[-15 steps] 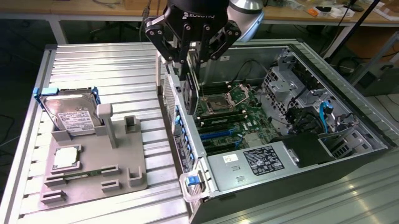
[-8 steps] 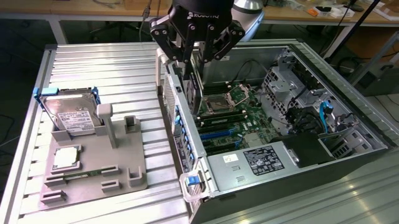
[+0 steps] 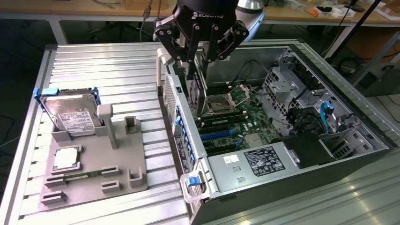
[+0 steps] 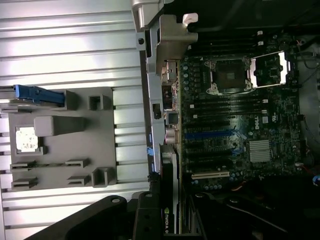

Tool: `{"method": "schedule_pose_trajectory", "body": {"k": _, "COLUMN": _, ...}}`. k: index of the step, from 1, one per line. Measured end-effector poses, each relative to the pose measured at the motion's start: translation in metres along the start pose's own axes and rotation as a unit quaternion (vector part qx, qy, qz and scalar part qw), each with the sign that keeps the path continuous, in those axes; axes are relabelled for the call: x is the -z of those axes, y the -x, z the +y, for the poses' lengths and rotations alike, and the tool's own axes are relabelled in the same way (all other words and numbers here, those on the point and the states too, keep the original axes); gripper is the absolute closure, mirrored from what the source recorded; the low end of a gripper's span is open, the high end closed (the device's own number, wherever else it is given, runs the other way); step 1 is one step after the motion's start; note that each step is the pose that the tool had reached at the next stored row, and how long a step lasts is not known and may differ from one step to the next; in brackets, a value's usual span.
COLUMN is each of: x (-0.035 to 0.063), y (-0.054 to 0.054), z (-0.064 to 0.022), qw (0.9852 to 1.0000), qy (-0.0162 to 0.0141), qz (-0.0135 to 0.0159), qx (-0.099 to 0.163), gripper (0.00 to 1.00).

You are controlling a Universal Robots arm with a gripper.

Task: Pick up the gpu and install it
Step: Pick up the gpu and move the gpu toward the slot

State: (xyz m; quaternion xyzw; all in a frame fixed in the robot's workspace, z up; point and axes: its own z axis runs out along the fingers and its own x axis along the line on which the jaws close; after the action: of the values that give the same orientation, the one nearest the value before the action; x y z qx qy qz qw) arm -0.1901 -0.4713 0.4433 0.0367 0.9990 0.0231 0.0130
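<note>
The claw (image 3: pixel 200 60), marked ROBOTIQ, pinches one gpu (image 3: pixel 197 91) by its upper edge. The card stands upright on edge inside the open computer case (image 3: pixel 350 154), close to its rear wall and over the motherboard (image 3: pixel 250 122); contact with the board cannot be told. In the wrist view the card's sticker reads NVIDIA. On the table (image 3: pixel 100 65) is one grey holder (image 3: pixel 125 173) carrying one hard drive (image 3: pixel 72 115), its white label unreadable, and one silver processor (image 3: pixel 65 159).

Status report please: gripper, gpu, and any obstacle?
Status: gripper shut on gpu. Card on edge in open computer case, over motherboard, close to rear wall. Nothing seen blocking slots.
</note>
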Motion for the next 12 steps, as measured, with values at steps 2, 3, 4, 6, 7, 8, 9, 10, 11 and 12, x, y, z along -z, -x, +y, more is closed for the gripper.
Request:
{"method": "schedule_pose_trajectory", "body": {"k": 2, "x": 0.0000, "y": 0.0005, "z": 0.0001, "qw": 1.0000, "qy": 0.0000, "qz": 0.0000, "qx": 0.000, "gripper": 0.73}}
{"method": "schedule_pose_trajectory", "body": {"k": 3, "x": 0.0000, "y": 0.0007, "z": 0.0001, "qw": 1.0000, "qy": 0.0000, "qz": 0.0000, "qx": 0.000, "gripper": 0.73}}
{"method": "schedule_pose_trajectory", "body": {"k": 4, "x": 0.0000, "y": 0.0009, "z": 0.0001, "qw": 1.0000, "qy": 0.0000, "qz": 0.0000, "qx": 0.000, "gripper": 0.73}}
{"method": "schedule_pose_trajectory", "body": {"k": 6, "x": 0.0000, "y": 0.0011, "z": 0.0003, "qw": 1.0000, "qy": 0.0000, "qz": 0.0000, "qx": 0.000, "gripper": 0.73}}
{"method": "schedule_pose_trajectory", "body": {"k": 7, "x": 0.0000, "y": 0.0013, "z": 0.0004, "qw": 1.0000, "qy": -0.0001, "qz": 0.0000, "qx": 0.000, "gripper": 0.73}}
{"method": "schedule_pose_trajectory", "body": {"k": 8, "x": -0.0001, "y": 0.0014, "z": 0.0004, "qw": 1.0000, "qy": -0.0001, "qz": 0.0000, "qx": 0.000, "gripper": 0.73}}
{"method": "schedule_pose_trajectory", "body": {"k": 9, "x": -0.0001, "y": 0.0014, "z": 0.0005, "qw": 1.0000, "qy": -0.0002, "qz": 0.0000, "qx": 0.000, "gripper": 0.73}}
{"method": "schedule_pose_trajectory", "body": {"k": 10, "x": -0.0001, "y": 0.0015, "z": 0.0006, "qw": 1.0000, "qy": -0.0002, "qz": 0.0000, "qx": 0.000, "gripper": 0.73}}
{"method": "schedule_pose_trajectory", "body": {"k": 11, "x": -0.0001, "y": 0.0016, "z": 0.0007, "qw": 1.0000, "qy": -0.0002, "qz": 0.0000, "qx": 0.000, "gripper": 0.73}}
{"method": "schedule_pose_trajectory", "body": {"k": 12, "x": -0.0001, "y": 0.0021, "z": 0.0008, "qw": 1.0000, "qy": -0.0002, "qz": 0.0000, "qx": 0.000, "gripper": 0.73}}
